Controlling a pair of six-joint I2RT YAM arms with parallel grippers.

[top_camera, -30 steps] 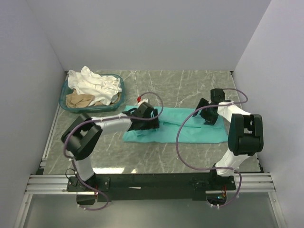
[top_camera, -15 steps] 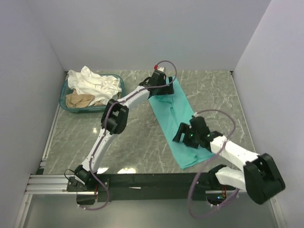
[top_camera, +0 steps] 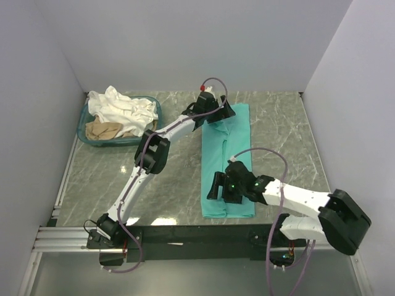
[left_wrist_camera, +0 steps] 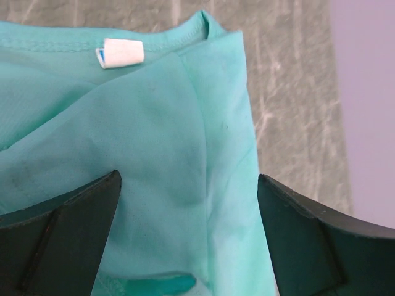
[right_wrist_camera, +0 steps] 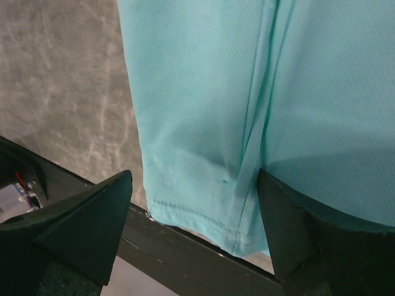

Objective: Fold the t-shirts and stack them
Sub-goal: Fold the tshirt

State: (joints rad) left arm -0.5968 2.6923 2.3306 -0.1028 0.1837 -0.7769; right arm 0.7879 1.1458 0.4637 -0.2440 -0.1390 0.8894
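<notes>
Teal-green t-shirt (top_camera: 237, 142); grey marbled table (top_camera: 179, 185); teal basket (top_camera: 154, 123).

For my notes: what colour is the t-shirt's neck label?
The neck label is white, best seen from the left wrist.

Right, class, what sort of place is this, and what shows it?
Probably a robot test cell: plain white walls box in a marbled table, two arms are bolted at its near edge, and a teal t-shirt lies flat on it.
</notes>
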